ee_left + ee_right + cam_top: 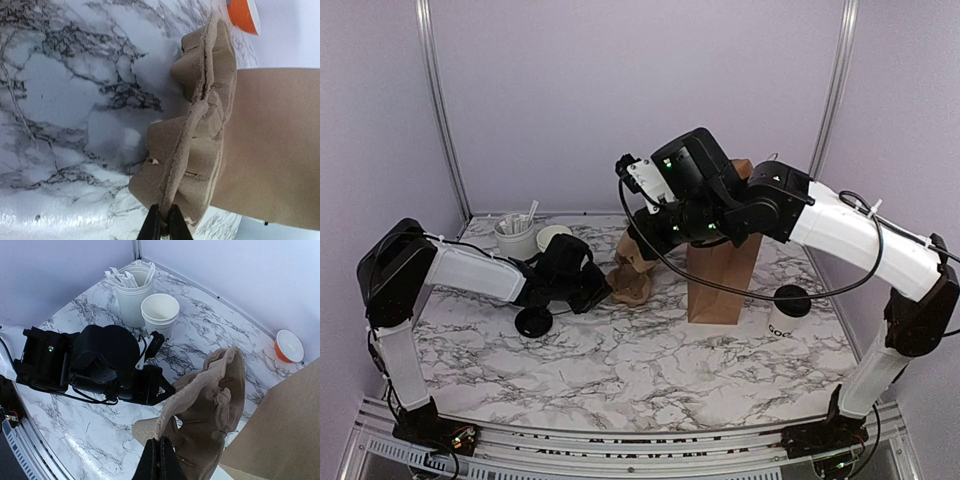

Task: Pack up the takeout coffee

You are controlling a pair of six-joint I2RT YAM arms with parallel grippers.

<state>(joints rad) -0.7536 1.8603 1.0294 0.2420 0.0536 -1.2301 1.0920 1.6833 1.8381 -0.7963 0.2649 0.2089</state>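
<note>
Packing looks barely begun: the left gripper (162, 227) and the right gripper (159, 460) each pinch a rim of the pulp tray (632, 280) left of the paper bag (720, 285), while the takeout coffee (788, 312) stands unpacked just right of it.

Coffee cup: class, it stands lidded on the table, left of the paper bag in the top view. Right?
No. The top view shows the coffee cup, lidded and on the table, standing right of the paper bag, not left.
</note>
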